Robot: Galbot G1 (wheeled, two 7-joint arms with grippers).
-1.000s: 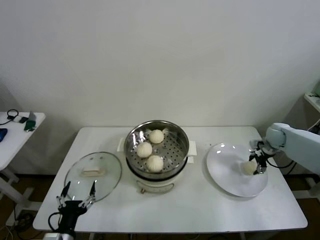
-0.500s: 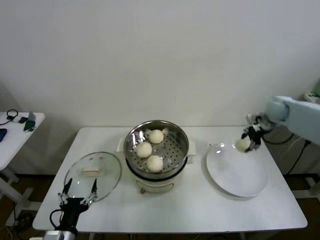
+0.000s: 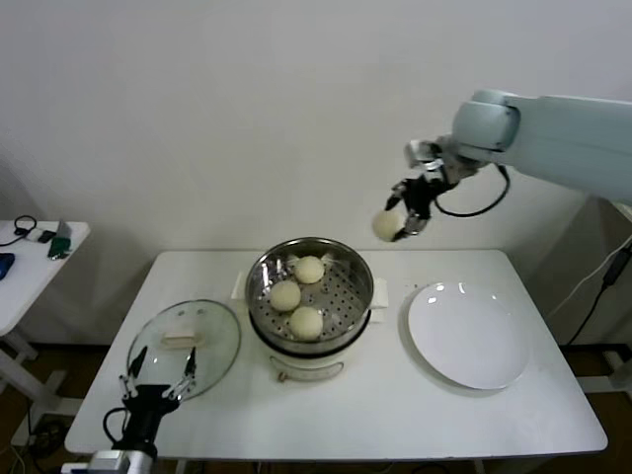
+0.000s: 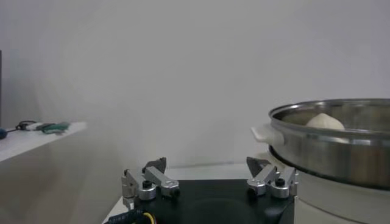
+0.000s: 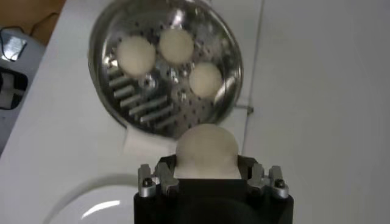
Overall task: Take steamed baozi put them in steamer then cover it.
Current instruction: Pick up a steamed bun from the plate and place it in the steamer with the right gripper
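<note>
Gripping a baozi (image 3: pixel 385 226), the right gripper (image 3: pixel 408 218) hangs beside the steamer (image 3: pixel 310 296), which holds three buns. Left gripper (image 3: pixel 159 383), fingers apart, waits by the glass cover (image 3: pixel 184 346).

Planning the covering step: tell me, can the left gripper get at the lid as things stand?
Probably yes. The left gripper hovers open at the near edge of the lid, which lies flat on the table with nothing on it.

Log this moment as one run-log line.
right gripper: shut on fourth baozi, airborne beside steamer | three baozi inside | plate bare | lid off | left gripper: open, idle
</note>
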